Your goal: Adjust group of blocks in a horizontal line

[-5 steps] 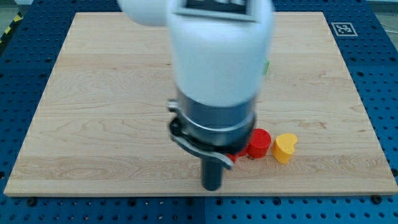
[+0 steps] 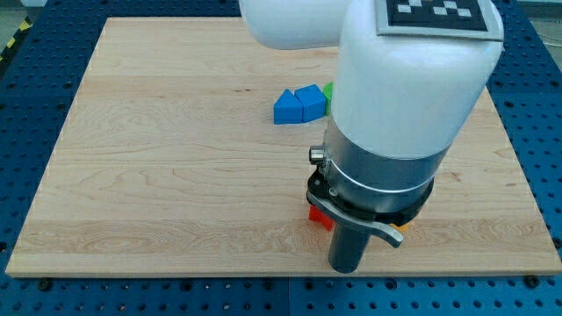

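Note:
My tip (image 2: 347, 268) rests near the board's bottom edge, right of centre. A red block (image 2: 319, 216) peeks out just left of the rod, its shape hidden by the arm. A sliver of a yellow block (image 2: 400, 227) shows at the rod's right. Two blue blocks (image 2: 296, 104) lie together above, the left one a triangle-like shape (image 2: 284, 108), the right one (image 2: 309, 101) beside it. A green block (image 2: 327, 89) shows just right of them, mostly hidden by the arm. The arm's white body covers much of the board's right half.
The wooden board (image 2: 158, 175) lies on a blue perforated table. A fiducial marker sits on the arm's top (image 2: 435, 10). The board's bottom edge runs just below my tip.
The arm has moved to the view's right. The blue and green blocks are now uncovered, and the red cylinder and yellow heart are now mostly hidden behind the arm.

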You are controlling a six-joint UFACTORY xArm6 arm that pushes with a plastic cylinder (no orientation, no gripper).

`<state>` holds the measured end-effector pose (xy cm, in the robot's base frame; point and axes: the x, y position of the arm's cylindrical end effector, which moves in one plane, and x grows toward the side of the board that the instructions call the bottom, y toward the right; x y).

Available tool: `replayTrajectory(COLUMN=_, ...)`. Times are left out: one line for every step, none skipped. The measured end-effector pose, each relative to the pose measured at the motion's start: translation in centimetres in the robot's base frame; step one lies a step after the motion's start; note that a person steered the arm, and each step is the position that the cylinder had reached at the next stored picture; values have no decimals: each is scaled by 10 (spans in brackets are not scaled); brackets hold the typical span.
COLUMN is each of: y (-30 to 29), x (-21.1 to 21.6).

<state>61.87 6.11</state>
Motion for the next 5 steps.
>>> replayTrajectory(y=3, x=0)
replayTrajectory(y=5, x=0)
replayTrajectory(y=10, x=0)
replayTrajectory(y=14, x=0)
replayTrajectory(y=15, x=0)
